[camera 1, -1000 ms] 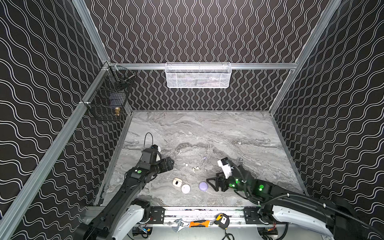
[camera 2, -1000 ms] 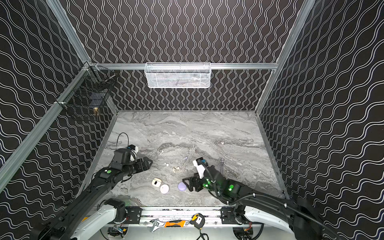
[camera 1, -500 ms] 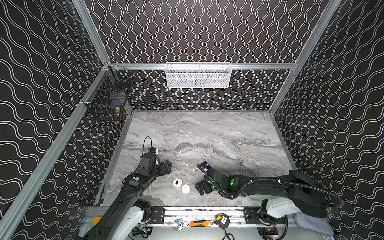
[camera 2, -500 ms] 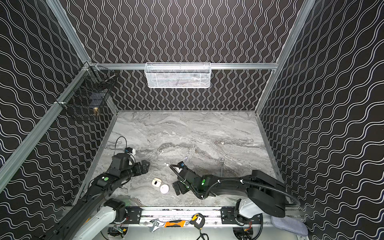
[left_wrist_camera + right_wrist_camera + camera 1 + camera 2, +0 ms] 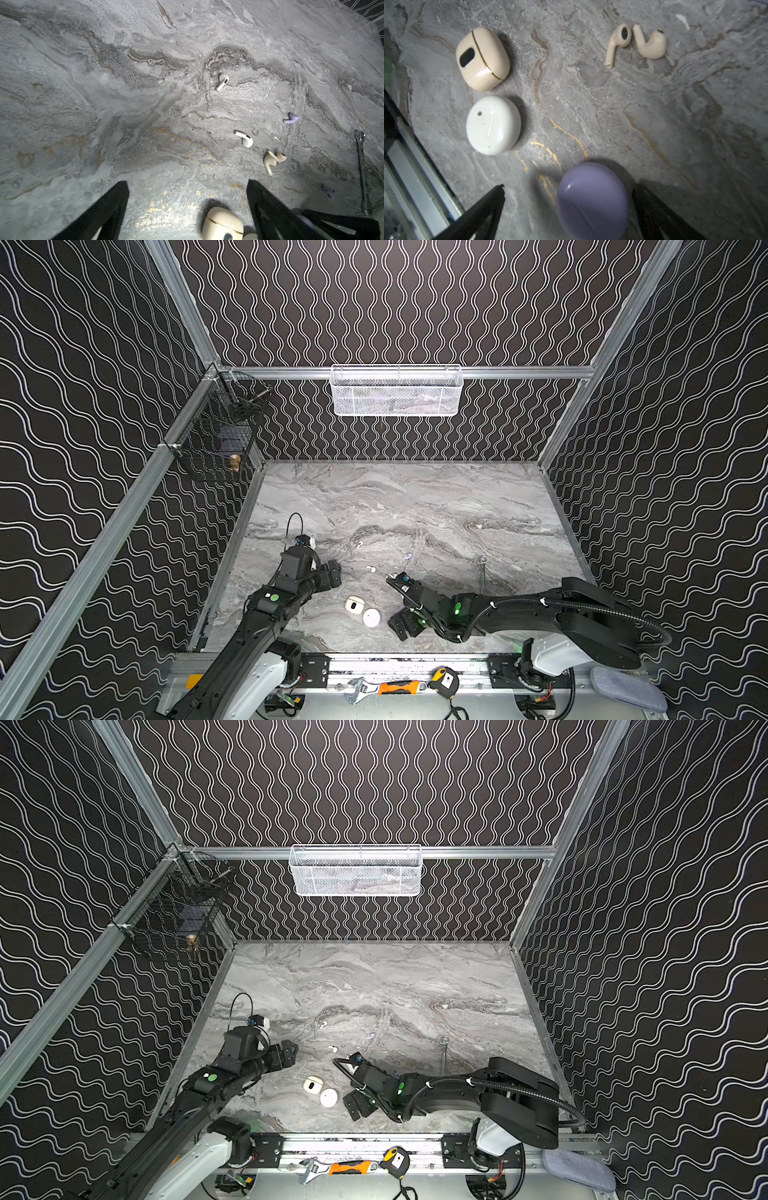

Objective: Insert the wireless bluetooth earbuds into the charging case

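Three shut charging cases lie near the table's front: cream (image 5: 354,605) (image 5: 482,59), white (image 5: 371,617) (image 5: 493,124) and lavender (image 5: 591,199). The lavender case sits between the spread fingers of my open right gripper (image 5: 569,187) (image 5: 405,624), closer to one finger; the arm hides it in both top views. Loose earbuds lie beyond: white (image 5: 222,81) (image 5: 244,138), a cream pair (image 5: 273,160) (image 5: 635,41), lavender (image 5: 292,118) (image 5: 328,190). My left gripper (image 5: 187,184) (image 5: 332,574) hangs open and empty beside the cream case (image 5: 222,224).
A long steel wrench (image 5: 362,172) (image 5: 482,572) lies right of the earbuds. A white mesh basket (image 5: 395,391) hangs on the back wall and a black wire basket (image 5: 216,435) on the left rail. The front rail (image 5: 415,176) runs close by my right gripper.
My right arm has swung left and lowered, so its fingers now straddle the lavender case. The left gripper has pulled back slightly toward the front left.
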`<action>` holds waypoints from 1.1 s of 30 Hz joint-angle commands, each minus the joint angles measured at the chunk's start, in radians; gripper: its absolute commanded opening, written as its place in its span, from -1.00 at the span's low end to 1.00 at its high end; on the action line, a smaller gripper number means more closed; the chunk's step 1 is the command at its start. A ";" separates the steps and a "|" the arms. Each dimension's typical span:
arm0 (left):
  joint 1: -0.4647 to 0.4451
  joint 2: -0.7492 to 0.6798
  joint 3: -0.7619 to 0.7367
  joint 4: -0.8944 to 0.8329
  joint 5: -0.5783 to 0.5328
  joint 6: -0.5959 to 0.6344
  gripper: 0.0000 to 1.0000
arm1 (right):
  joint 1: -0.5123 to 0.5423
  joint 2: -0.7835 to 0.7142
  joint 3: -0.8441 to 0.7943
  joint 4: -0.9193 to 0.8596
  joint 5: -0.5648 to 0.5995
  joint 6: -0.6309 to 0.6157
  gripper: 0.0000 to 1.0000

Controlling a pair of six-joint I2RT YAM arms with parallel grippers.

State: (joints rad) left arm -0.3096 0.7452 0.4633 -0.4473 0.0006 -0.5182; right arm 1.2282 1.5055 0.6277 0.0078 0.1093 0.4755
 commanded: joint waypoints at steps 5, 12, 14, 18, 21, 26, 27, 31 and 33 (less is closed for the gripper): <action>0.000 0.013 0.003 0.000 -0.015 -0.004 0.83 | 0.028 -0.022 -0.034 0.014 -0.029 0.058 0.57; 0.000 -0.006 -0.003 -0.001 -0.016 -0.008 0.84 | 0.042 -0.001 -0.018 0.010 -0.022 0.084 0.45; 0.000 -0.002 -0.002 -0.002 -0.014 -0.008 0.84 | 0.046 0.000 -0.006 -0.007 -0.014 0.093 0.44; 0.000 -0.004 -0.002 -0.001 -0.014 -0.009 0.83 | 0.056 -0.019 -0.003 -0.010 -0.014 0.108 0.44; 0.000 -0.008 -0.004 -0.003 -0.014 -0.009 0.84 | 0.064 -0.044 -0.009 -0.005 -0.028 0.112 0.42; 0.000 -0.009 -0.005 -0.003 -0.014 -0.010 0.84 | 0.065 -0.103 0.004 -0.077 0.035 0.100 0.42; 0.000 -0.008 -0.005 -0.004 -0.015 -0.011 0.84 | 0.065 -0.115 0.008 -0.094 0.045 0.093 0.43; 0.001 -0.011 -0.005 -0.004 -0.016 -0.012 0.84 | 0.065 -0.133 0.096 -0.254 0.058 0.048 0.45; 0.000 -0.011 -0.005 -0.002 -0.013 -0.011 0.84 | 0.068 -0.123 0.163 -0.367 0.062 0.013 0.48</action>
State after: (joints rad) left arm -0.3096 0.7364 0.4583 -0.4503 -0.0071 -0.5209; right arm 1.2942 1.3804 0.7307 -0.1841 0.1432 0.5320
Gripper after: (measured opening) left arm 0.918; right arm 0.739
